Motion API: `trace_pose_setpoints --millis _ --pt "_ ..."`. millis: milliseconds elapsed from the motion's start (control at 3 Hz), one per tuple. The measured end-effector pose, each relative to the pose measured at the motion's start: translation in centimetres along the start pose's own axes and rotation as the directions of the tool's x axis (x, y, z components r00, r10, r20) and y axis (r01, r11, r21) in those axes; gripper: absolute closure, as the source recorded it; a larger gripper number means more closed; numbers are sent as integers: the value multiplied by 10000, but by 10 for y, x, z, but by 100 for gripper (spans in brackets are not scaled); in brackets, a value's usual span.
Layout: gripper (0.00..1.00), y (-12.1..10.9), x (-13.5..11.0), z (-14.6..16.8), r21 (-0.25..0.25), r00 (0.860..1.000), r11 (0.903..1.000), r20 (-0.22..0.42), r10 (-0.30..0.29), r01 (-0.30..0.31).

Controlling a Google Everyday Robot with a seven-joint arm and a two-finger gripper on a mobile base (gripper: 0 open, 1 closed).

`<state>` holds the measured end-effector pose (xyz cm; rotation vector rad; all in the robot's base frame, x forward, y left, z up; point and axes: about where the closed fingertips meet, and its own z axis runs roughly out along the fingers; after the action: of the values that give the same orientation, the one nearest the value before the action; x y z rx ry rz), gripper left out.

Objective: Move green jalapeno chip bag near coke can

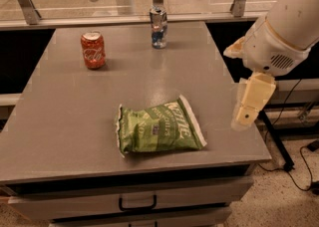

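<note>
arm white and bulky, reaching in from the far right | wrist bent downward on the right | gripper cream-coloured, hanging tip-down below the wrist, right side, toward the near end
</note>
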<state>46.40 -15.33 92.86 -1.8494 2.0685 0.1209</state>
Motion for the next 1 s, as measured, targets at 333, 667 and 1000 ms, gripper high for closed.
trace_pose_setpoints --millis 333,667,1000 --pt "0 19 -15 41 -1244 9927 9870 780 -923 1016" --pt "0 19 -15 41 -1244 9927 9870 782 -921 1013" --pt "0 34 -37 55 -1603 9876 9784 1086 -1137 1302"
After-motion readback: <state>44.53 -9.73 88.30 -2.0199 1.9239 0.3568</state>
